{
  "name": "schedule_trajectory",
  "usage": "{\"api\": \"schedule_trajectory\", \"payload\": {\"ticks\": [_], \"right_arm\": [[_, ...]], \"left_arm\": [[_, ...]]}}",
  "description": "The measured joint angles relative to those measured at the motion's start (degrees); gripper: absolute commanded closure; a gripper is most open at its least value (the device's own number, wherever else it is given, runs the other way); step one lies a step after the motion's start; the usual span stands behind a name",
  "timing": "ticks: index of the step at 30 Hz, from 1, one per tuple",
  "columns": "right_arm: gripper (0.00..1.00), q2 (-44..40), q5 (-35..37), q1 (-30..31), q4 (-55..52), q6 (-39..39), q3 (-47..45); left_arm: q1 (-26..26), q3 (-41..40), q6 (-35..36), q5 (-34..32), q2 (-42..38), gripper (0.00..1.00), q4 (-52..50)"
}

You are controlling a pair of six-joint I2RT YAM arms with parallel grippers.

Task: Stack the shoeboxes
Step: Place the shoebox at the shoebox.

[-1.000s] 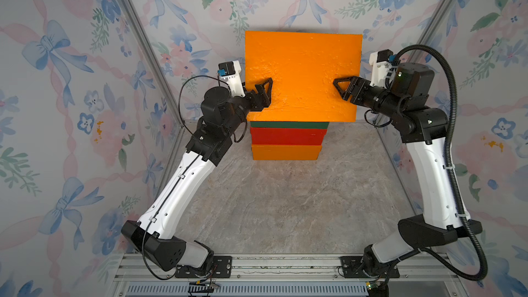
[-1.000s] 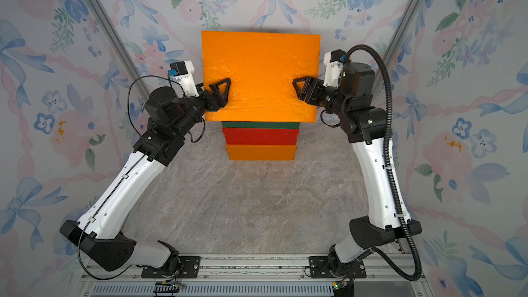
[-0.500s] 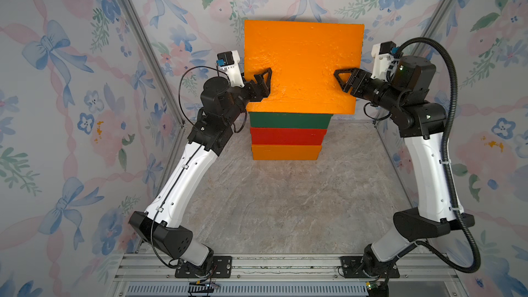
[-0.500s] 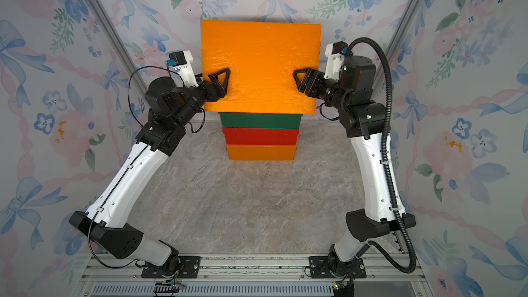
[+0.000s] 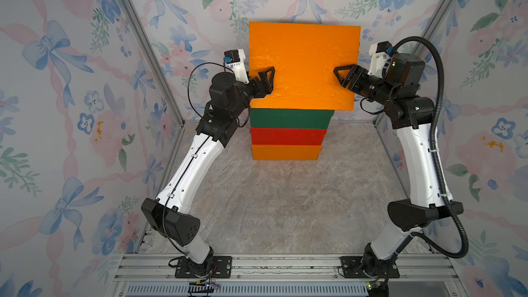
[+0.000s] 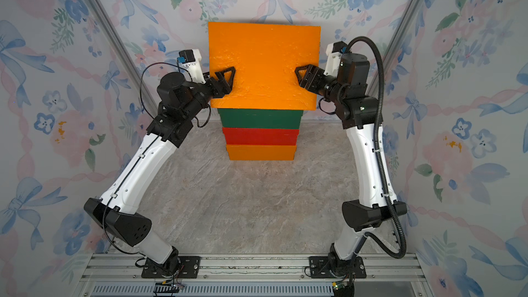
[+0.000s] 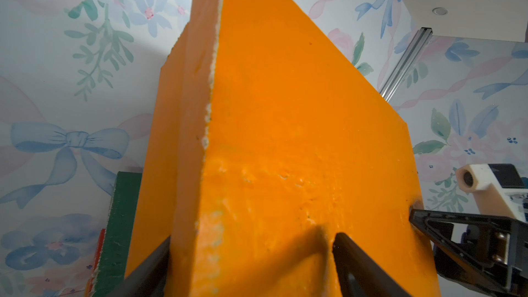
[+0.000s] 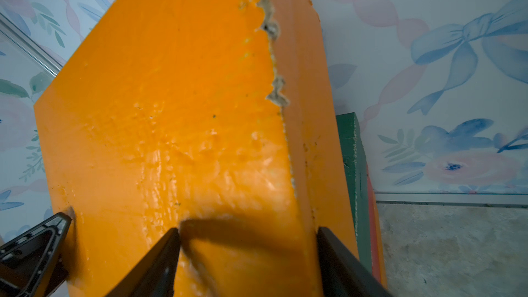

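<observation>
Holding the top orange box (image 5: pixel 303 64) over the green box (image 5: pixel 291 118) of the stack, I am pinching its two ends with the left end effector (image 5: pixel 268 80) and the right end effector (image 5: pixel 340 76). I am fearing it is tipping off if one side is letting go earlier.

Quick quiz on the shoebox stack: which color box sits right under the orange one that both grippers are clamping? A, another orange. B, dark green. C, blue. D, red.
B: in a top view the dark green shoebox lies directly beneath the top orange shoebox, with the red shoebox and the bottom orange shoebox lower down.
</observation>
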Motion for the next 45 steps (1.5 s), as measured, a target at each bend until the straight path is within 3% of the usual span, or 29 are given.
{"api": "schedule_trajectory", "payload": {"ticks": [45], "right_arm": [[0.27,6.62,-6.49,-2.43,5.79,4.85,3.69]], "left_arm": [[5.22,6.62,-3.85,6.38,7.74,0.17,0.00]]}}
